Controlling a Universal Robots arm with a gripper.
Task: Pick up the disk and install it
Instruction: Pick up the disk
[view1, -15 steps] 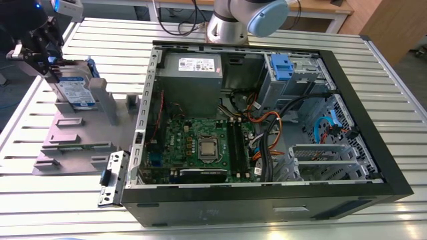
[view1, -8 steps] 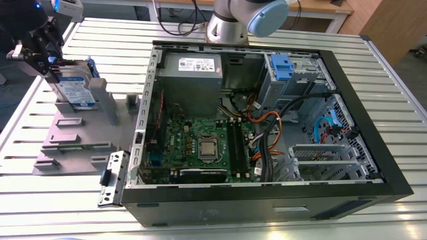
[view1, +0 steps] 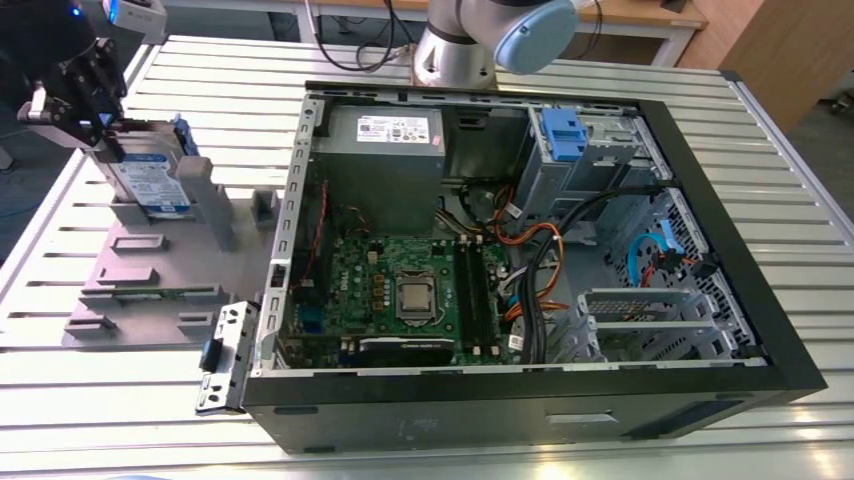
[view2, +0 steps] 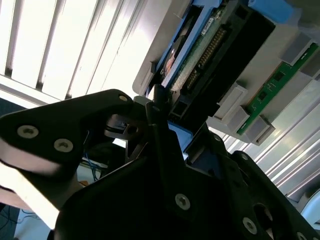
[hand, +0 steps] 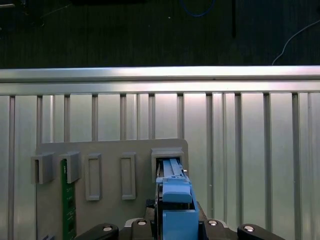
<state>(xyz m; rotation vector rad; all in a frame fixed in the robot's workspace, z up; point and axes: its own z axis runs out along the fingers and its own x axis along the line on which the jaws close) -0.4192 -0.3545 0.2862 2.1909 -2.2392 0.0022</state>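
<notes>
Gripper (view1: 114, 150): at the exterior view's far left, right at the disk's upper end.
Jaws: pinching the disk.
Disk (view1: 144, 180): stands on edge, slightly tilted, in a slot of the grey holder (view1: 147, 270). Its blue rail faces the camera in the first wrist view.
Holder: lies flat on the table (view1: 227, 70), just beside the case on the exterior view's left. A green board (hand: 65, 200) sits in another slot.
Case (view1: 534, 400): open, lying on its side mid-table, with the motherboard (view1: 400, 290) exposed.
</notes>
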